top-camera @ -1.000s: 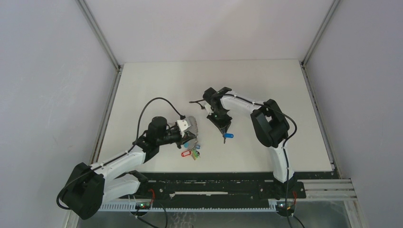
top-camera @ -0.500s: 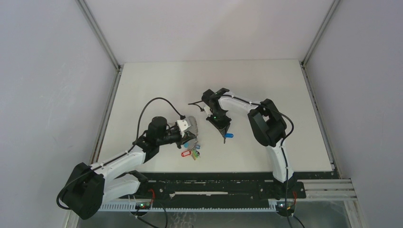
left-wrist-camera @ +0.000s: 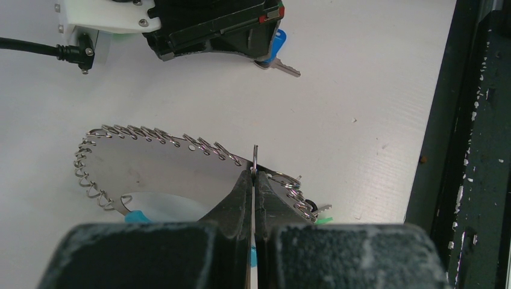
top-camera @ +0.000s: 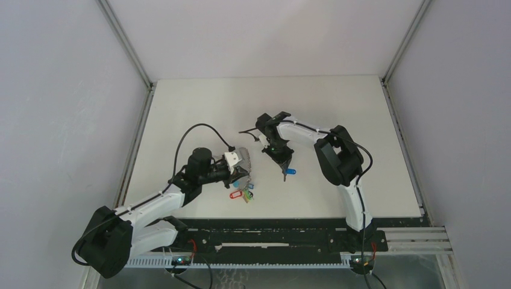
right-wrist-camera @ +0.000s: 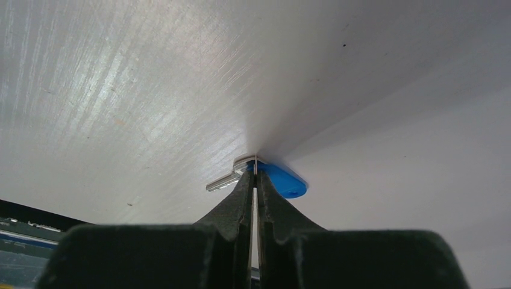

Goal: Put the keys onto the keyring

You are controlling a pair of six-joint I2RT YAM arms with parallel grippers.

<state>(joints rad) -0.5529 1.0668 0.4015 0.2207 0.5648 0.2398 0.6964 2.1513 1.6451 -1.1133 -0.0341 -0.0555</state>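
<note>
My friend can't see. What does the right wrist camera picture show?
The right gripper has its two black fingers pinched shut on a small silver key with a blue head, lying on a white table.

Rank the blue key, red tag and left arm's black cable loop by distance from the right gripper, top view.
1. blue key: at the right gripper's fingertips.
2. red tag: to its left, nearer the arm bases.
3. black cable loop: farthest, far left above the left arm.
</note>
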